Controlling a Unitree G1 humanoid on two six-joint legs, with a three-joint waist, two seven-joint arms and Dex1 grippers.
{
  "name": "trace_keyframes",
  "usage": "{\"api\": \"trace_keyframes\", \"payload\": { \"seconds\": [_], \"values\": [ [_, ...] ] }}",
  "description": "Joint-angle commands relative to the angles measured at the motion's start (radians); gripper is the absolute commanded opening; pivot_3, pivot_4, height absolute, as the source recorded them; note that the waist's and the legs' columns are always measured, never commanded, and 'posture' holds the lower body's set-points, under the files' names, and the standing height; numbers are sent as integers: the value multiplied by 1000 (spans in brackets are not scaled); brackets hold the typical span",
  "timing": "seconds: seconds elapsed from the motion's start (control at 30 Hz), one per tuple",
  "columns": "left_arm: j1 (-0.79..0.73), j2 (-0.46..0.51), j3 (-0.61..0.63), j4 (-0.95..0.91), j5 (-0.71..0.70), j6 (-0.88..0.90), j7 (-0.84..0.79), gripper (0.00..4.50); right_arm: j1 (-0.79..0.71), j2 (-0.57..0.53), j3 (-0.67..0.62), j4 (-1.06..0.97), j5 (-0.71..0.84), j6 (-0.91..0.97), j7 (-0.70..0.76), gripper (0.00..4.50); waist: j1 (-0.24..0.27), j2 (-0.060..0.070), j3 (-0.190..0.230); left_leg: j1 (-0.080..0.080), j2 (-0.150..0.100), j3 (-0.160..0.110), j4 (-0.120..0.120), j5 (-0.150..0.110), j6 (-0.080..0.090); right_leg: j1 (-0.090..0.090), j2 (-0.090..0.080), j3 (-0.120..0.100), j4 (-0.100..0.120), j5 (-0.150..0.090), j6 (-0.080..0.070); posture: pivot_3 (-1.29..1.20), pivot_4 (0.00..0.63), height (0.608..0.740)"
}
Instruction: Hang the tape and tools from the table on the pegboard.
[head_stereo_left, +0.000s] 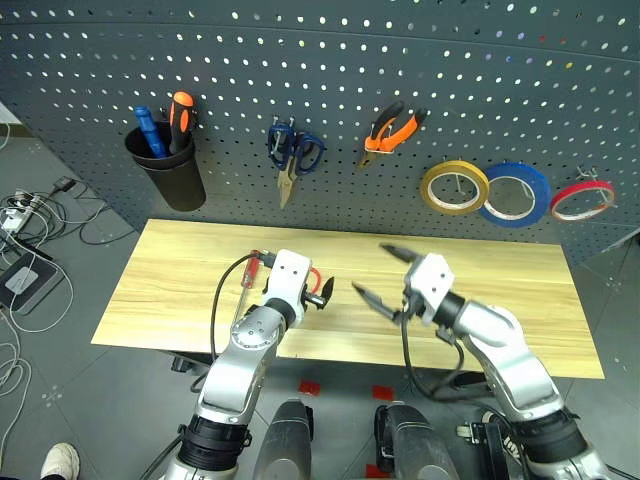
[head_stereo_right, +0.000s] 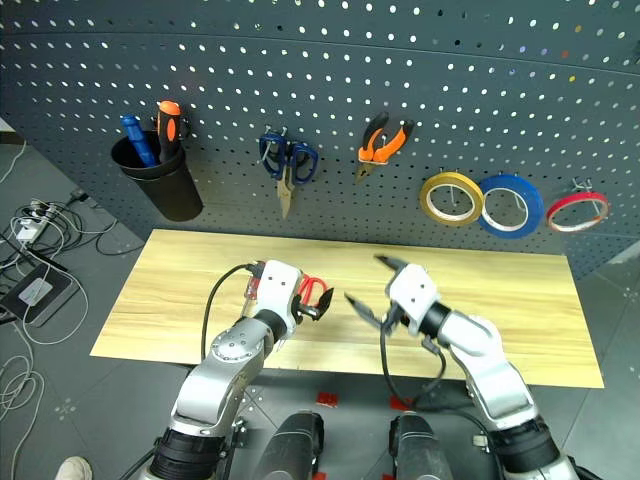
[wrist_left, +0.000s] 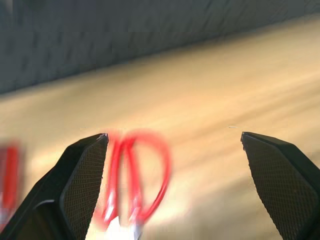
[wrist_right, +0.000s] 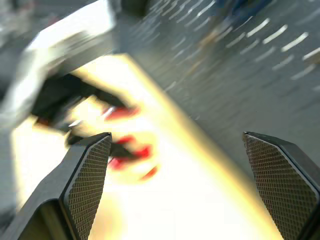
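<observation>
The left end effector (head_stereo_right: 318, 306) hangs low over the counter (head_stereo_left: 520, 300) with its fingers spread wide and empty, the red-handled scissors (wrist_left: 137, 172) lying just ahead of them, probably the next pick. The right end effector (head_stereo_left: 385, 278) is equally wide open, holds nothing and faces it above the planks. The small screwdriver (head_stereo_left: 250, 270) rests by the left wrist, while the pliers (head_stereo_left: 388, 133) and the tape (head_stereo_left: 454, 187) already hang on the pegboard (head_stereo_left: 330, 60).
</observation>
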Motion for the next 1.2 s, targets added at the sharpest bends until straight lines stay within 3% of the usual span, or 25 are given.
{"api": "trace_keyframes", "payload": {
  "seconds": [0.03,0.37,0.6,0.7,1.0,1.2],
  "values": [
    [20,8,15,-18,26,64,22,4500,21,-37,21,-40,20,-40,80,4454,-9,0,20,2,0,0,0,0,0,2,0,0,0,0,0,67,399,740],
    [-2,59,77,69,5,94,-26,4500,17,-6,15,-52,27,9,77,4454,-11,1,98,7,1,-2,-1,0,0,6,0,2,1,-1,-1,56,471,740],
    [-11,74,51,141,-26,95,-109,4500,8,13,10,-69,32,60,53,4454,-11,5,121,8,1,-2,-1,0,0,6,-1,2,2,-1,-1,51,494,740],
    [-26,76,46,163,-31,83,-128,3880,-1,23,7,-78,35,82,42,4500,-11,9,125,8,0,-2,-1,0,0,6,-1,2,2,-1,0,50,501,740],
    [-43,83,60,159,-30,96,-131,1169,-26,32,9,-59,29,75,37,4500,-11,9,126,9,0,-1,-3,0,0,6,-1,3,1,-1,0,64,480,740],
    [-57,76,67,161,-20,95,-109,1146,-53,40,7,-19,25,51,38,4500,-11,9,125,9,1,-2,-3,0,-1,6,-2,2,0,-1,0,73,444,740]
  ]
}}
